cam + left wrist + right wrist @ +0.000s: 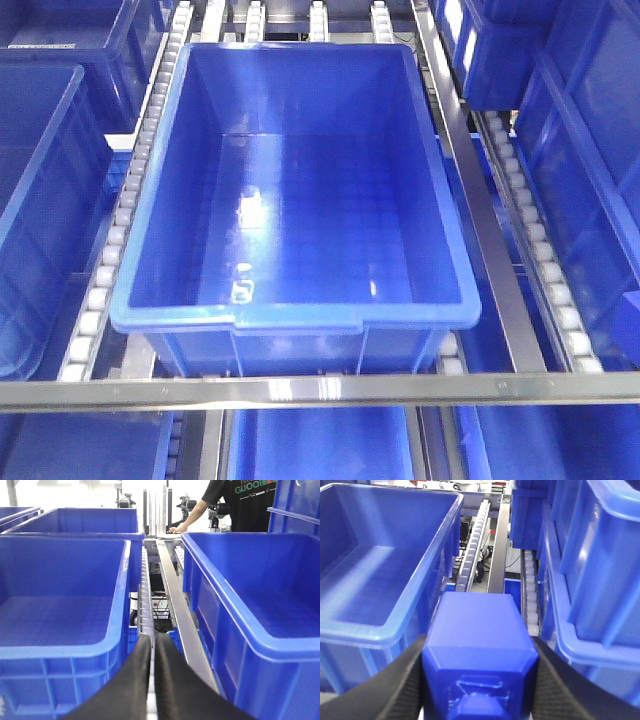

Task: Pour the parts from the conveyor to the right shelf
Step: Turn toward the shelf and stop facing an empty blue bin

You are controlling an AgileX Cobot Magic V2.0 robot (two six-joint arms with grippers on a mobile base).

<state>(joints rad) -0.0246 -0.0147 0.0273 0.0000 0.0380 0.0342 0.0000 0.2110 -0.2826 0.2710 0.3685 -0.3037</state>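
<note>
The right end effector (480, 652) is clamped on a small blue container (479, 630), with one black finger (412, 667) on each flank. The left end effector (152, 639) has its jaws pressed together with nothing between them, and it points along the roller track (145, 595) between two bins.

Progress, as I judge it: the container is picked up and carried, so the fetching half looks done. The pour is not yet made. The large blue bin (290, 318) on the rollers in the front view shows a bare floor, apart from a few glints I cannot identify. The held container sits level, just beside the rim of the left-hand bin (395, 625) in the right wrist view.

Limits of inspection: I see only the container's closed outer faces, so I cannot confirm any parts inside. I cannot tell which bin is the intended right shelf. Neither arm shows clearly in the front view. A person (240, 502) stands at the far end, cut off at the shoulders.
</note>
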